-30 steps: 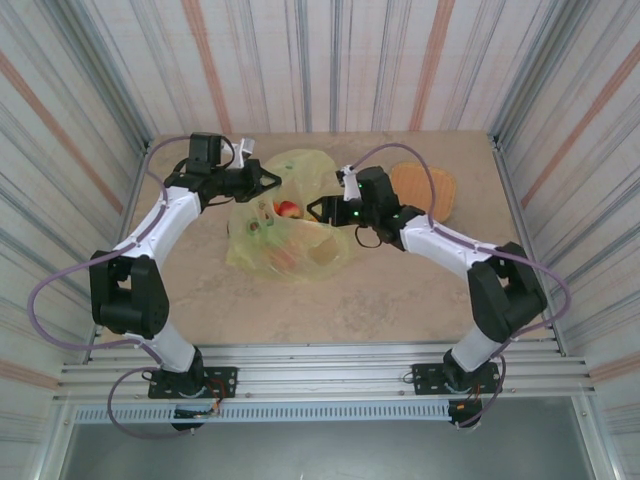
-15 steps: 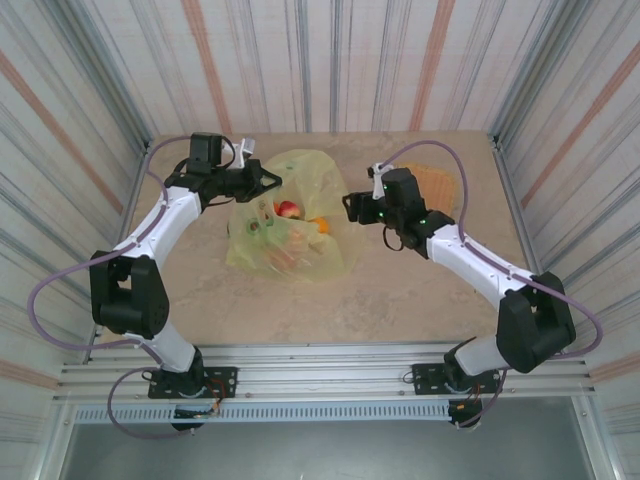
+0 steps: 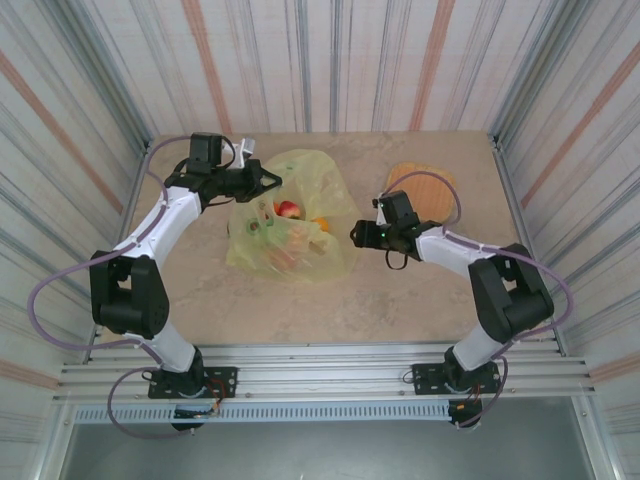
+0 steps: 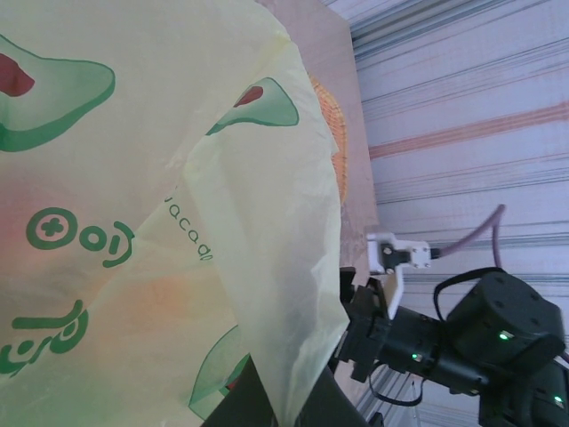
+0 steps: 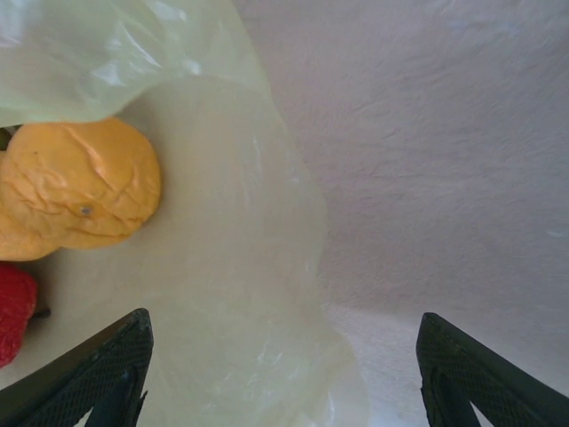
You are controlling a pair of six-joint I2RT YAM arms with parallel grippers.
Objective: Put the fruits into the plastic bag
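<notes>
The yellow-green plastic bag (image 3: pixel 300 180) with avocado prints lies left of the table's middle, its mouth lifted at the far left. My left gripper (image 3: pixel 270 178) is shut on that raised edge; in the left wrist view the film (image 4: pixel 178 178) runs down between the dark jaws of the left gripper (image 4: pixel 286 405). A red fruit (image 3: pixel 287 209), an orange fruit (image 3: pixel 321 225) and a green fruit (image 3: pixel 253 226) lie in the bag with others lower down (image 3: pixel 283 255). My right gripper (image 3: pixel 358 235) hovers open and empty just right of the bag. Below that gripper (image 5: pixel 284 391) are the bag's edge (image 5: pixel 240 294), the orange fruit (image 5: pixel 80 182) and a red fruit (image 5: pixel 13 311).
A round orange-brown woven tray (image 3: pixel 425 185) lies at the back right, behind my right arm, its edge (image 4: pixel 331 116) past the bag. Bare beige tabletop (image 3: pixel 300 310) lies in front of the bag. Striped walls (image 3: pixel 100 110) close in the table's sides and back.
My right gripper has pulled back from the bag's mouth to the right and nearer. The orange fruit now lies in the bag. The left arm has held still.
</notes>
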